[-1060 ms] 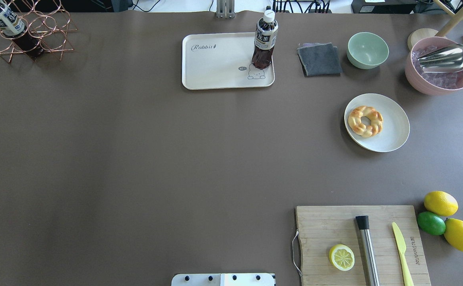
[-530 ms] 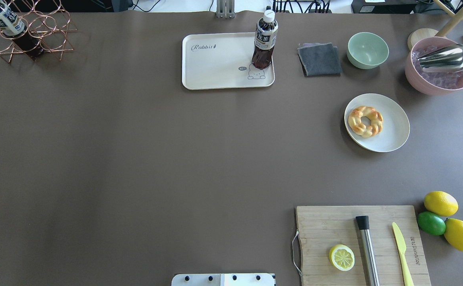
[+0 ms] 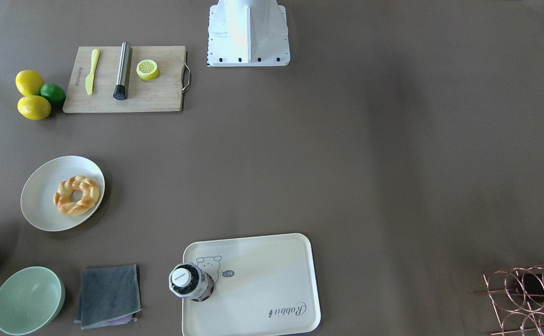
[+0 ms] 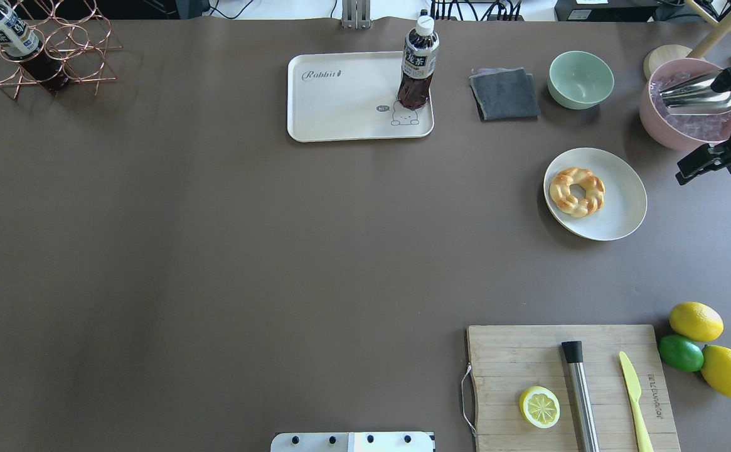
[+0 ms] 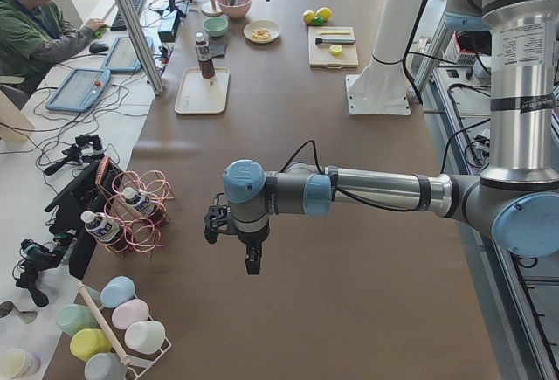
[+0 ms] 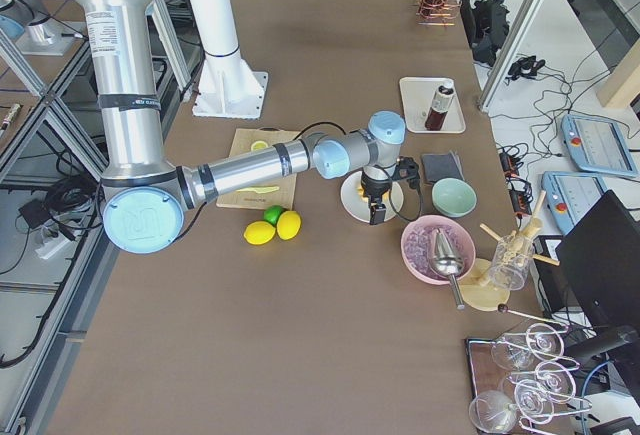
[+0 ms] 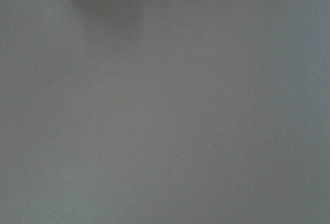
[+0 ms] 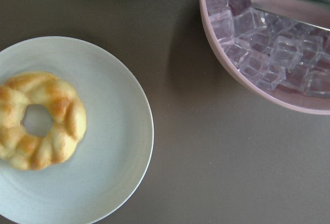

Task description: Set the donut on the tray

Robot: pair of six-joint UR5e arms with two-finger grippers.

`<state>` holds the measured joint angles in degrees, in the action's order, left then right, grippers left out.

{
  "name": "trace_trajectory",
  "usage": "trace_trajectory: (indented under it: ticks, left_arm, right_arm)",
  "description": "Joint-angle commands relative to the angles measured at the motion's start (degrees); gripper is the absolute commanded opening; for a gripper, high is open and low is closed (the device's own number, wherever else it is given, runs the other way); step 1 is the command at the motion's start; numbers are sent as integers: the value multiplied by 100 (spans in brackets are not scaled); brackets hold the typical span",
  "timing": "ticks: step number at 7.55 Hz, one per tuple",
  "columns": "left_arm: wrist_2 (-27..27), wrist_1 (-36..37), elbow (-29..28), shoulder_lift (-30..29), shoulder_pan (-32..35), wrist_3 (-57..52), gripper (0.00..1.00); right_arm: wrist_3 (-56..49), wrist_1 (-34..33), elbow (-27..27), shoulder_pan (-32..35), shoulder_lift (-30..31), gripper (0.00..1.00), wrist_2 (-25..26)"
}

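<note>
The donut [image 4: 576, 191], a golden braided ring, lies on the left part of a round off-white plate [image 4: 622, 207] at the right of the table. It also shows in the front view [image 3: 76, 195] and the right wrist view [image 8: 41, 121]. The cream tray [image 4: 340, 100] sits at the far middle, with a dark tea bottle [image 4: 418, 66] standing on its bear corner. My right gripper [image 4: 707, 160] enters at the right edge, above the table between the plate and a pink bowl; I cannot tell its jaws' state. My left gripper [image 5: 253, 262] hangs over bare table far left; I cannot tell its state.
A pink bowl [image 4: 657, 119] of ice cubes with a metal scoop stands right of the plate. A green bowl [image 4: 580, 78] and a grey cloth [image 4: 504, 94] lie between plate and tray. A cutting board [image 4: 516, 358], lemons [image 4: 696, 321] and a wire rack [image 4: 58, 56] lie farther off.
My right arm has come in from the right edge of the overhead view and moved further toward the plate. The donut, plate and tray have not moved.
</note>
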<state>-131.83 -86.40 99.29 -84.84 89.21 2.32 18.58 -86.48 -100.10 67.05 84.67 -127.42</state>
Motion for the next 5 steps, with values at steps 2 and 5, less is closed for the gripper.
trace_trajectory:
  ticks: [2, 5]
  left_arm:
    - [0, 0, -24, -6, 0, 5, 99]
    - [0, -183, -24, -6, -9, 22, 99]
  right_arm:
    - [23, -36, -19, -412, -109, 100, 244]
    - [423, 8, 148, -456, -108, 100, 209]
